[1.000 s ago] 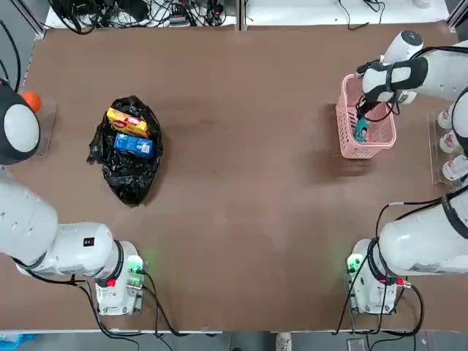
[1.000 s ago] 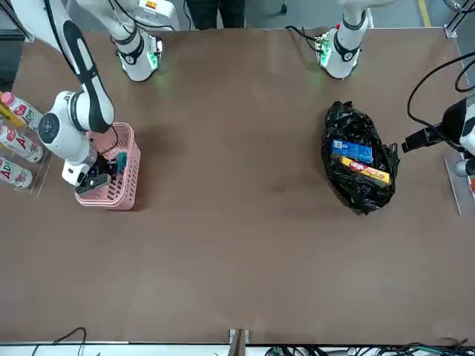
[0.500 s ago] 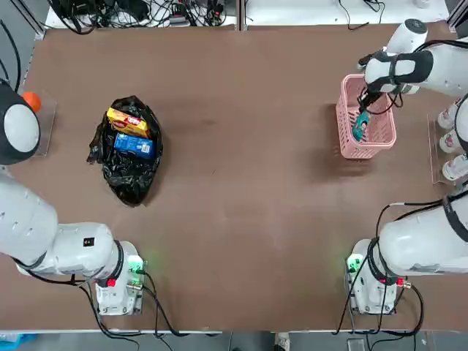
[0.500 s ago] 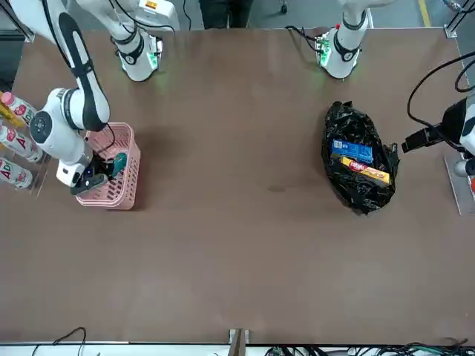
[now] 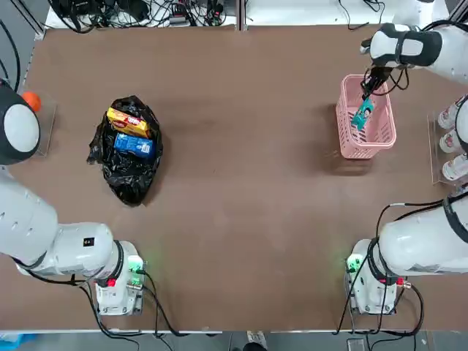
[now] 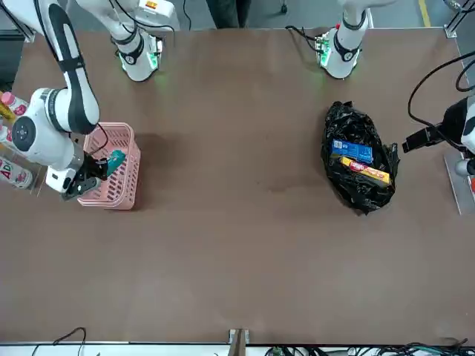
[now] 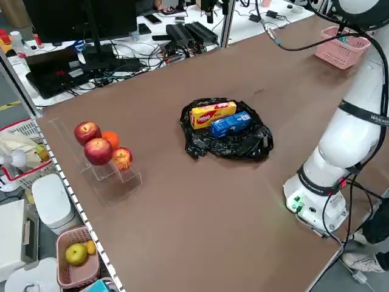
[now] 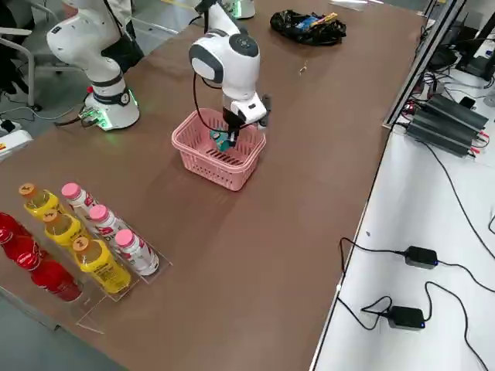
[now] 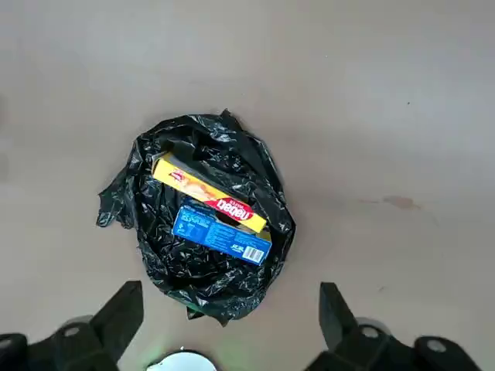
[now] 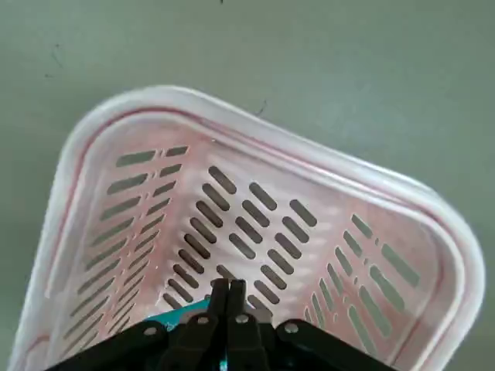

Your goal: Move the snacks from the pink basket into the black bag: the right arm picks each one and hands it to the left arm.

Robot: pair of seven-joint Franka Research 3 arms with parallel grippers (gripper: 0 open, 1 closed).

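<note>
Big brown table (image 5: 241, 183) fills the scene, a bench of cables and power bricks (image 8: 433, 124) running along its far edge. At the left edge, a clear stand of apples and an orange (image 7: 100, 149); at the right edge, a rack of bottles (image 8: 77, 247). Left arm (image 5: 29, 219) sits by the near-left corner, its left gripper (image 9: 232, 340) hanging with fingers spread wide above the black bag (image 5: 128, 157), which lies in the table's left half with the yellow packet (image 5: 127, 121) and blue packet (image 5: 134, 145) on it. Over at the far-right corner, the right arm (image 5: 417, 51) is above the pink basket (image 5: 384, 139), right gripper (image 5: 368, 89) pinched tight on the small teal packet (image 5: 361, 115), which dangles over the basket's opening.
</note>
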